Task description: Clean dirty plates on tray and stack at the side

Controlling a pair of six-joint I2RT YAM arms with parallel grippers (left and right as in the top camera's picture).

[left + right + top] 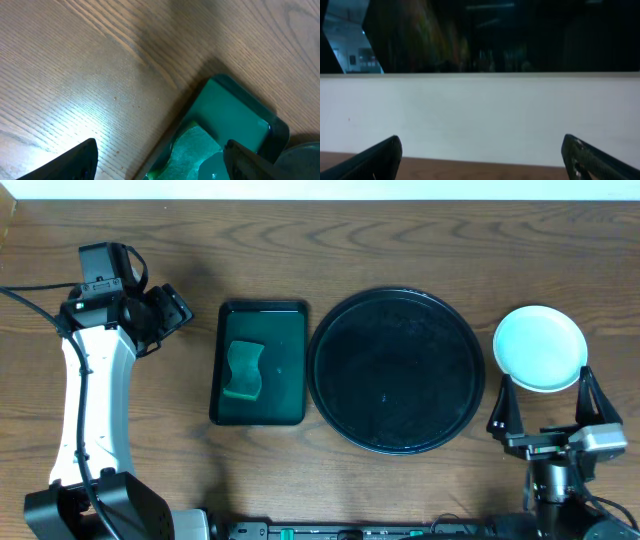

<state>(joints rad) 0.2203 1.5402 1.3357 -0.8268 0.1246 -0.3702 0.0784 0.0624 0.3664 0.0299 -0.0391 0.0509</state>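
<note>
The plate is pictured just ahead of the right gripper (548, 380), spread wide, the tray (397, 370) to its left.

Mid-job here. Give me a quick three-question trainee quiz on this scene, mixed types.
1. Which are nearer the plate: the left fingers or the right fingers?
2. True or false: the plate sits on the black tray.
3. What lies in the green tray? A) sponge B) cup C) spoon

Key: 1 right fingers; 2 false; 3 A.
</note>
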